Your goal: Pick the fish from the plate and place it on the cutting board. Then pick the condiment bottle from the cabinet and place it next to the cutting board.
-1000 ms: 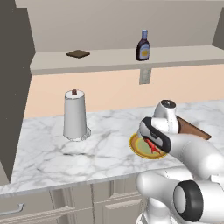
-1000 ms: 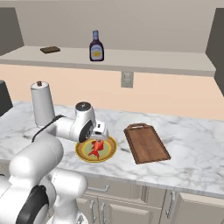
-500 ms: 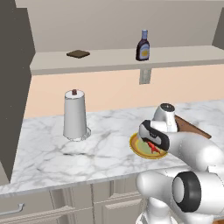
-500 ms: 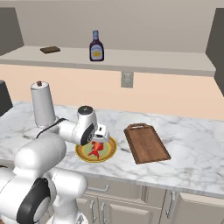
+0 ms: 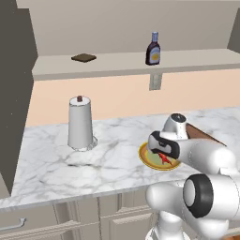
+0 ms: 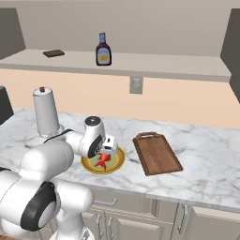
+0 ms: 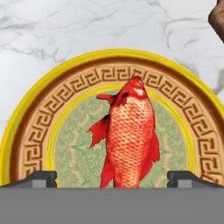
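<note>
Gripper (image 7: 112,177) sat low over the plate (image 7: 30,131), jaws spread wide, one fingertip (image 7: 37,177) on each side of the fish (image 7: 129,135), neither touching it. Fish lay flat in the plate's green centre, nothing held. From the right base camera the fish (image 6: 101,161) was on the plate (image 6: 117,165) directly under the hand. Cutting board (image 6: 157,153) lay just beside the plate on the marble counter (image 6: 206,164), handle end away from the robot. Condiment bottle (image 6: 103,49) stood upright on the cabinet (image 6: 178,70) ledge, well above and behind the plate.
</note>
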